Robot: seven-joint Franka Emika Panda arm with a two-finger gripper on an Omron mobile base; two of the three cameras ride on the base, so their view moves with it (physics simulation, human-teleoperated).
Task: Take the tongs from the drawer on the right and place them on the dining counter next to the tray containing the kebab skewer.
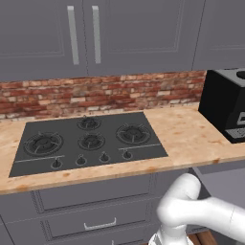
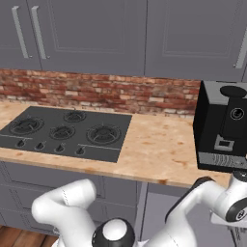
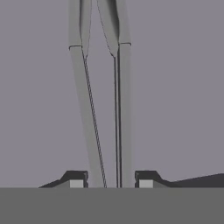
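- While the gripper [image 3: 111,179] stands narrow, its two dark fingertips [image 3: 75,178] sit on either side of the tongs [image 3: 103,100], closed on them.
- Both thin silvery arms of the tongs run up and away from the fingertips over a plain grey surface.
- From the base views, a black hob [image 1: 88,139] lies in a beige counter [image 1: 189,136], with a black appliance [image 2: 224,128] at the far right.

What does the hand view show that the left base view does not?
Hand view: the tongs, two thin grey arms running between the pincer fingertips over a plain grey surface; the pincer looks closed on them.
Left base view: the black hob, the wood-look counter, the brick wall, the black appliance, grey cabinets.
Shared: parts of the robot, nothing else.
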